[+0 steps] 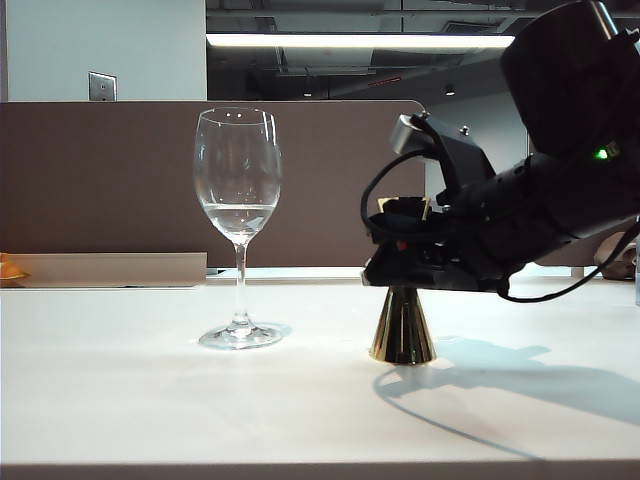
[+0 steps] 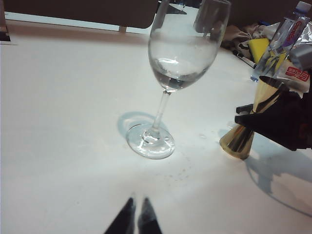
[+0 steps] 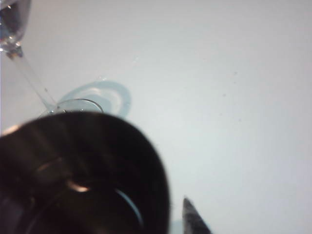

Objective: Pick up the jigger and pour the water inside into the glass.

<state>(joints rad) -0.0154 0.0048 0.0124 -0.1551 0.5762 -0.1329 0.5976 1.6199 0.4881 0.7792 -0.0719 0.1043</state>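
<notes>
The gold jigger (image 1: 402, 330) stands upright on the white table, to the right of the glass (image 1: 238, 200). My right gripper (image 1: 400, 275) reaches in from the right and straddles its upper half, hiding the top cone in the exterior view. The left wrist view shows the black fingers (image 2: 243, 118) at the jigger (image 2: 240, 140) waist. In the right wrist view the dark jigger (image 3: 73, 170) mouth fills the near corner, and one fingertip (image 3: 194, 219) stands apart from its rim. Water (image 1: 238, 220) sits low in the glass bowl. My left gripper (image 2: 136, 202) hovers shut, short of the glass (image 2: 180, 53).
A brown partition (image 1: 120, 180) runs behind the table, with a low grey tray (image 1: 110, 268) at its foot on the left. In the left wrist view a water bottle (image 2: 285, 39), a yellow item (image 2: 258, 48) and other clutter lie beyond the jigger.
</notes>
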